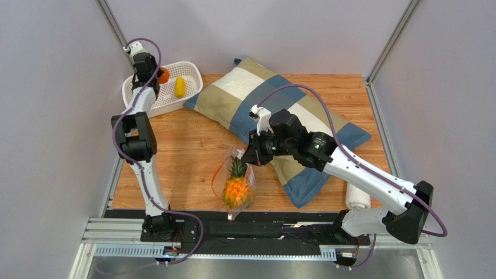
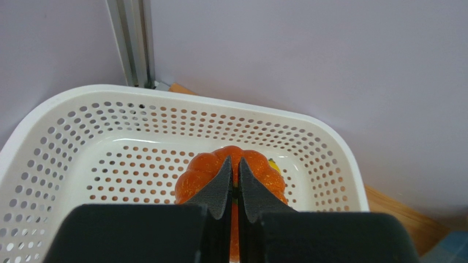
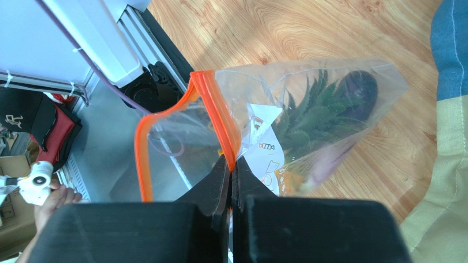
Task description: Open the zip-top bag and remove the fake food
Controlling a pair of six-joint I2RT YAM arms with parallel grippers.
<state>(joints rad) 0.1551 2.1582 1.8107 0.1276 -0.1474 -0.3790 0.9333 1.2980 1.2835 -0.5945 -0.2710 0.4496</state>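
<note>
- The right gripper (image 3: 232,161) was closed, its fingers pinching the orange-red zip strip (image 3: 217,118) of the zip-top bag (image 3: 263,93).
- The other side of the strip bowed away to the left, so the mouth gaped.
- Inside the bag lay the pineapple (image 3: 307,120), green crown showing, and the purple eggplant (image 3: 360,90) in the far corner.
- The left gripper (image 2: 233,164) had its fingers pressed together right above the orange-red round one (image 2: 200,175). Whether they nipped it could not be told.
- That piece sat in the white perforated basket (image 2: 55,126), with a yellow piece (image 2: 273,164) peeping out behind it.
- The top view placed the bag near the front edge of the wooden table (image 1: 192,151), between the arm bases, just beside the checked pillow (image 1: 268,93).
- The pillow filled the middle of the table, to the right of the bag and the basket at the far left corner.
- Only the top view showed a rolled white towel (image 1: 356,199) by the right arm.
- Only the right wrist view showed the eggplant and a person's hand (image 3: 52,200) below the table edge.
- A white printed patch (image 3: 266,145) in the bag bore small dark lettering, reversed and unreadable.
</note>
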